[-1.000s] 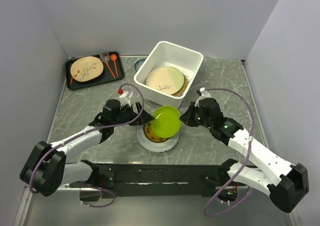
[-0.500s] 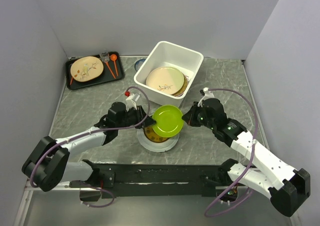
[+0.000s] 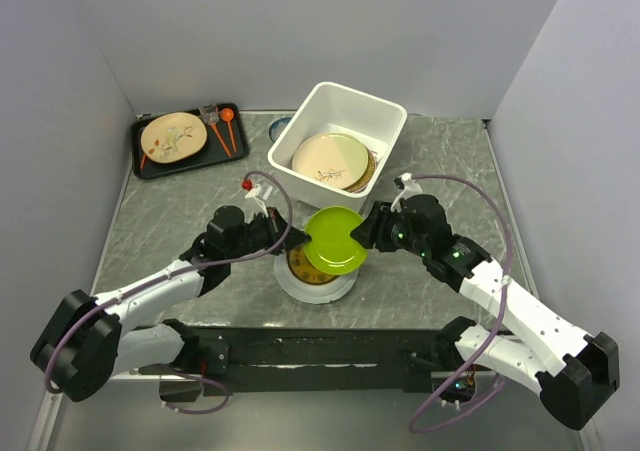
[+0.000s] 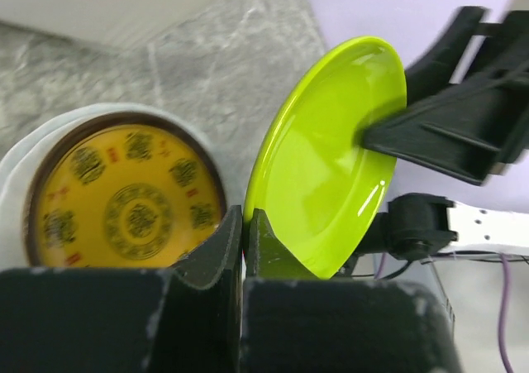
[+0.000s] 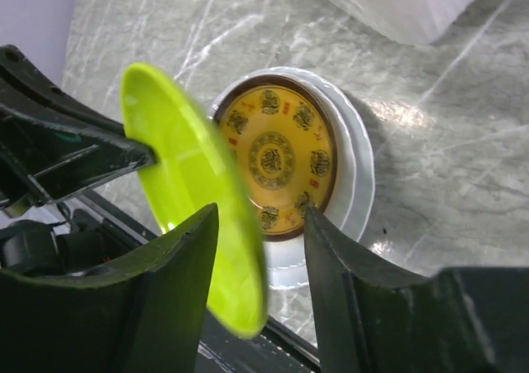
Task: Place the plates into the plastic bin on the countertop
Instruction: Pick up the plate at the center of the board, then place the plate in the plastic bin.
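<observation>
The left gripper is pinching the glossy lime green plate's rim, holding it tilted above the yellow patterned plate. The right gripper is straddling the opposite rim, fingers apart.

Three plain, pale grey-lilac panel walls boxed in the scene: a back wall, a left wall and a right wall. They met the dark grey-green marble-look table with thin white veins along its edges. Light was soft and even, leaving a faint pale sheen on the stone
</observation>
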You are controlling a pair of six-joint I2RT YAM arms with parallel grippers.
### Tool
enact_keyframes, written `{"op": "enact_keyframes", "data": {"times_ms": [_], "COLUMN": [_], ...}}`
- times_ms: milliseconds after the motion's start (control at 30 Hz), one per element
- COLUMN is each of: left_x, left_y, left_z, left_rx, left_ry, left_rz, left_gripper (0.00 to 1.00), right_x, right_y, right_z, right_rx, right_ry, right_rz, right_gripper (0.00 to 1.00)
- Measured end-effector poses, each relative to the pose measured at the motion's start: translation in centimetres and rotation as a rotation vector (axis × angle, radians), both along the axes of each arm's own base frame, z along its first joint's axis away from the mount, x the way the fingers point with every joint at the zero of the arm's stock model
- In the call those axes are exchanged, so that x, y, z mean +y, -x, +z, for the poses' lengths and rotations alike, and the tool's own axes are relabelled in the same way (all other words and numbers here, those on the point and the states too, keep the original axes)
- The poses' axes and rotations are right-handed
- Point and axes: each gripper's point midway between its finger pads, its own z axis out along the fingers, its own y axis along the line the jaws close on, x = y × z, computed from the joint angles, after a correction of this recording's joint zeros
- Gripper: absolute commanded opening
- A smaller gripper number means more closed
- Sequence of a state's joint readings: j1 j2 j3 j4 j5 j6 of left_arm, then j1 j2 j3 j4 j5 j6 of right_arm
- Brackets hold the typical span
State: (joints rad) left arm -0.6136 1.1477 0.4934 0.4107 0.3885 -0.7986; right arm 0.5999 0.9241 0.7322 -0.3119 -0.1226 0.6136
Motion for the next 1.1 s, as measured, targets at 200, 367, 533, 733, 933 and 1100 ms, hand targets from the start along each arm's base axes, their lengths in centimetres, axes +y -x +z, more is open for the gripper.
{"op": "enact_keyframes", "data": {"times_ms": [200,367,533,733,933,1100], "left_x": [-0.3,0.1,0.0,0.5,3.3,6.1], "left_y": [0.3,-0.1,-0.1,0.1,-1.6,-2.5], "left_z": [1.4,0.7,1.0,1.1,1.5,0.4], "left_rx": [-0.032,-0.002,-0.004,-0.008,-0.037,-0.023], "left_ry": [0.037,0.028,0.042,0.014,-0.084,-0.173], "left_rz": [-0.02,0.007,0.006,0.032,0.206,0.356], "left_gripper": [0.01,0.01,0.33,0.99,0.99,0.99], "right_x": [0.4,1.1,0.9,0.9,1.0,0.9], "right_y": [0.2,0.9,1.0,0.7,0.2,0.1], "right_z": [-0.1,0.8,1.0,0.3,-1.4,-1.5], "right_rx": [-0.005,-0.023,-0.033,-0.025,0.02,0.023], "right_ry": [-0.027,-0.07,-0.072,-0.052,-0.015,-0.011], "right_rz": [0.019,0.06,0.06,0.057,0.056,0.052], "right_gripper": [0.17,0.0,0.0,0.0,0.0,0.0]}}
